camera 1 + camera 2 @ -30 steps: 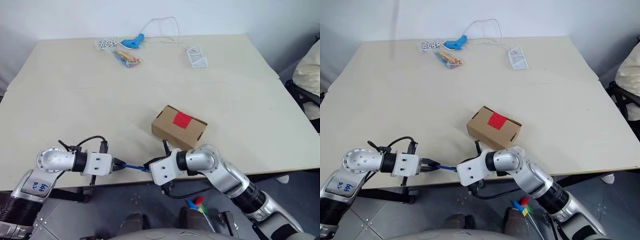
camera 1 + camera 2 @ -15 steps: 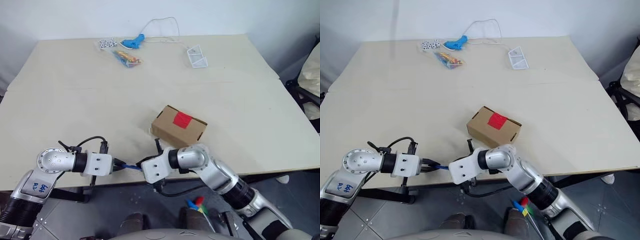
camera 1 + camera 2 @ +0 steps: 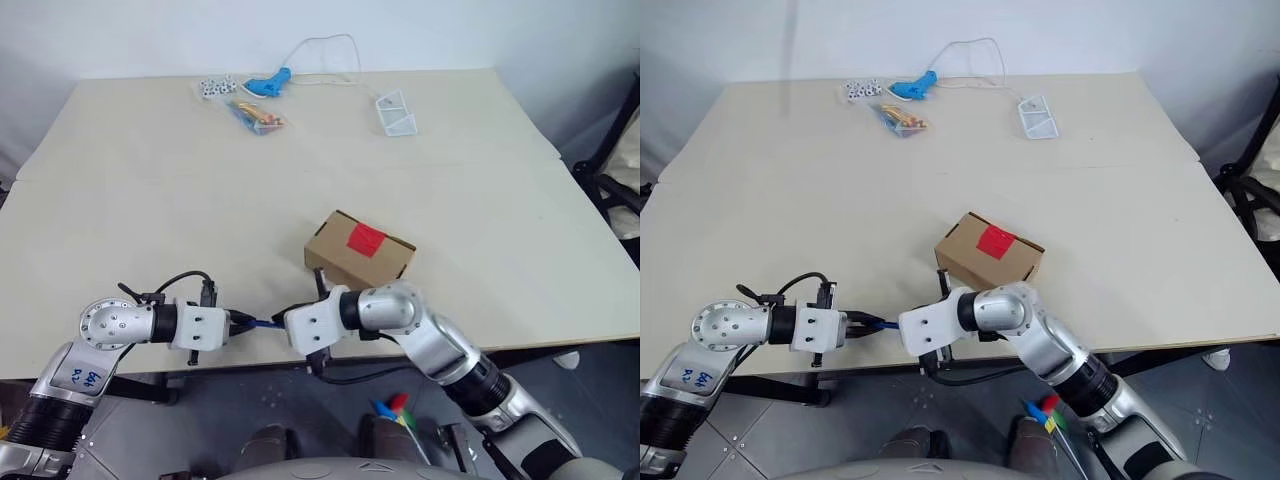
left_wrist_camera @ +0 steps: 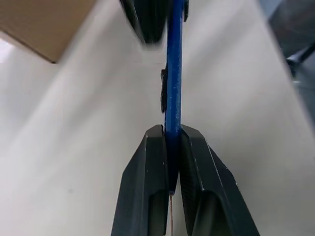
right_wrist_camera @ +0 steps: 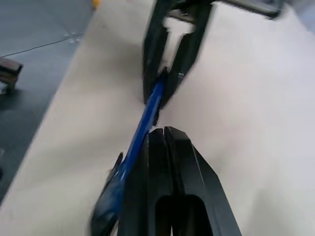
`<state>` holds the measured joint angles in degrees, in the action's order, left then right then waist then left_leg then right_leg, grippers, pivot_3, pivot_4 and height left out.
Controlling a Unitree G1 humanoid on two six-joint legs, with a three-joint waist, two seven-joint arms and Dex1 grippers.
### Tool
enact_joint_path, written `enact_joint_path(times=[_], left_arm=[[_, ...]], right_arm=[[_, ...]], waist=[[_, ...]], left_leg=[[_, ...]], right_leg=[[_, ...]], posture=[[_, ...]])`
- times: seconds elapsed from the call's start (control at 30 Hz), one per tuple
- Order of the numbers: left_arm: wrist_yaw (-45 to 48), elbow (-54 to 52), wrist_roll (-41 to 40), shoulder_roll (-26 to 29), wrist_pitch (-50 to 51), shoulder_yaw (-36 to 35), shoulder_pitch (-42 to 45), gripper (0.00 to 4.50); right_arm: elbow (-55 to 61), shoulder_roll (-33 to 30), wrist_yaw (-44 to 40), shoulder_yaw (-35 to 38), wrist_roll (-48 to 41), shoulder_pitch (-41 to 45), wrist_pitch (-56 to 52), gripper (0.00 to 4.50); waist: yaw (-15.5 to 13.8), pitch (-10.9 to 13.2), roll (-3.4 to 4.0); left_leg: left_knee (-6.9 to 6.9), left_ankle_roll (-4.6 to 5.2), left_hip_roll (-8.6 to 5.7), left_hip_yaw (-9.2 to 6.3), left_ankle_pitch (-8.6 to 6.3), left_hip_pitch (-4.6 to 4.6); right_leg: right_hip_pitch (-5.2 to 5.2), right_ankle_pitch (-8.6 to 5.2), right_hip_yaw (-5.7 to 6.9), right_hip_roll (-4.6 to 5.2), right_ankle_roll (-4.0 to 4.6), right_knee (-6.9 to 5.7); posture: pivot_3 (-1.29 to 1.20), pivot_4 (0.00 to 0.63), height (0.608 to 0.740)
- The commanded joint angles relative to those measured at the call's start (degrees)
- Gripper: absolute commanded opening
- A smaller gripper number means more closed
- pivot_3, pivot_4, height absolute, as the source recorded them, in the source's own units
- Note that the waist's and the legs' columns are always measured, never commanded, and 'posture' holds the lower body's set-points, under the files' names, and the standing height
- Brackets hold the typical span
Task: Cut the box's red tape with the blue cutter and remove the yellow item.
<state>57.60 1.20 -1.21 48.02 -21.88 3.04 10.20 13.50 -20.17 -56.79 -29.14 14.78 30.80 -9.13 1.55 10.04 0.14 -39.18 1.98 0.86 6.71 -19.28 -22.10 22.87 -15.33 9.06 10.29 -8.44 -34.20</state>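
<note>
Left gripper (image 4: 167,142) was clamped on the blue cutter (image 4: 172,73) near the tabletop's (image 3: 150,200) front edge. Right gripper (image 5: 160,132) was closed beside the cutter, apparently not holding it. The box (image 3: 358,255) sat sealed, red tape (image 3: 365,238) uncut; cutting and removing the yellow item remained.

Pretty plain room. There's a big pale beige table (image 3: 150,200), looks like two tabletops pushed together since a seam runs across the right part. Behind it is a bare white wall (image 3: 450,30), evenly lit with soft light and no harsh shadows. Under the near edge you can see grey floor tiles (image 3: 840,430). Off to the right there's a black chair (image 3: 610,190) with something cream-coloured on it.
</note>
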Motion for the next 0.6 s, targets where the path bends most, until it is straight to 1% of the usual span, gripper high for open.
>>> enact_joint_path(times=[0.03, 0.07, 0.13, 0.2, 0.3, 0.43, 0.5, 0.53, 0.57, 0.6], left_arm=[[-3.82, 2.73, 2.26, -0.37, -4.23, -1.57, 0.84, 0.41], [-5.1, 3.67, 2.71, -0.67, -5.9, -1.82, 1.31, 0.41], [-8.18, 5.75, 4.24, -1.24, -9.4, -2.36, 2.45, 0.41], [-11.36, 7.84, 5.55, -1.87, -12.42, -3.03, 3.68, 0.41], [-16.95, 9.83, 7.24, -2.92, -16.22, -5.0, 4.92, 0.41], [-24.21, 11.14, 10.58, -3.45, -19.5, -7.47, 5.22, 0.41], [-26.65, 11.73, 10.28, -3.98, -20.98, -8.28, 4.97, 0.41], [-27.77, 12.15, 10.03, -4.31, -22.39, -8.62, 4.84, 0.41], [-28.73, 12.17, 10.2, -4.51, -23.08, -8.9, 4.22, 0.41], [-29.42, 12.06, 10.53, -4.63, -23.55, -9.04, 3.42, 0.41]], right_arm=[[6.64, 1.28, -0.15, 6.79, -7.5, -0.34, -12.99, 0.05], [8.53, 1.36, -0.73, 8.66, -10.2, -0.33, -17.88, 0.05], [12.38, 1.19, -1.66, 11.74, -15.48, 0.12, -27.89, 0.41], [14.99, 1.15, -1.25, 14.42, -19.72, 1.57, -36.16, 0.93], [17.1, 2.95, 1.35, 21.1, -26.74, 5.68, -48.05, 1.97], [16.01, 2.46, 4.64, 26.7, -31.97, 10.63, -55.43, 3.35], [14.3, 1.79, 6.5, 28.05, -33.2, 12.47, -57.25, 4.07], [13.48, 1.37, 7.27, 28.28, -33.6, 13.21, -57.78, 4.31], [12.58, 1.22, 8.15, 28.93, -34.52, 14.36, -59.69, 4.41], [11.89, 1.11, 8.93, 29.49, -35.48, 15.43, -62.12, 4.41]], waist=[[0.01, 0.0, 0.0], [-0.01, 0.0, 0.0], [-0.02, 0.0, 0.0], [-0.06, 0.0, 0.0], [-0.05, 0.0, 0.0], [0.01, 0.0, 0.0], [0.02, 0.0, 0.0], [0.04, 0.0, 0.0], [0.05, 0.0, 0.0], [0.06, 0.0, 0.0]], left_leg=[[0.0, 0.0, 0.0, -0.01, 0.0, 0.0], [0.0, 0.0, 0.0, -0.02, 0.0, 0.0], [0.0, 0.01, 0.0, -0.17, 0.0, -0.01], [0.0, 0.01, 0.0, -0.42, -0.01, -0.03], [0.0, 0.03, -0.03, -0.51, -0.01, -0.06], [0.02, 0.04, -0.02, -0.56, -0.02, -0.06], [0.04, 0.05, -0.04, -0.55, -0.03, -0.08], [0.05, 0.05, -0.05, -0.54, -0.03, -0.09], [0.06, 0.05, -0.05, -0.54, -0.03, -0.09], [0.06, 0.05, -0.05, -0.54, -0.04, -0.09]], right_leg=[[0.0, 0.0, -0.01, 0.0, 0.0, 0.0], [0.0, 0.0, -0.01, 0.0, 0.0, 0.0], [0.01, 0.0, 0.0, 0.0, 0.0, 0.0], [0.01, 0.0, 0.02, 0.01, 0.0, 0.0], [0.02, 0.01, 0.03, 0.03, 0.01, 0.0], [0.05, 0.01, 0.05, 0.04, 0.01, -0.02], [0.08, 0.01, 0.05, 0.06, 0.01, -0.02], [0.09, 0.01, 0.05, 0.06, 0.01, -0.02], [0.09, 0.01, 0.05, 0.07, 0.01, -0.02], [0.1, 0.01, 0.05, 0.08, 0.01, -0.02]], posture=[[0.0, 0.15, 0.74], [0.0, 0.15, 0.74], [0.0, 0.15, 0.74], [0.0, 0.15, 0.74], [0.0, 0.15, 0.74], [0.0, 0.15, 0.74], [0.0, 0.15, 0.74], [0.0, 0.15, 0.74], [0.0, 0.15, 0.74], [0.0, 0.15, 0.74]])
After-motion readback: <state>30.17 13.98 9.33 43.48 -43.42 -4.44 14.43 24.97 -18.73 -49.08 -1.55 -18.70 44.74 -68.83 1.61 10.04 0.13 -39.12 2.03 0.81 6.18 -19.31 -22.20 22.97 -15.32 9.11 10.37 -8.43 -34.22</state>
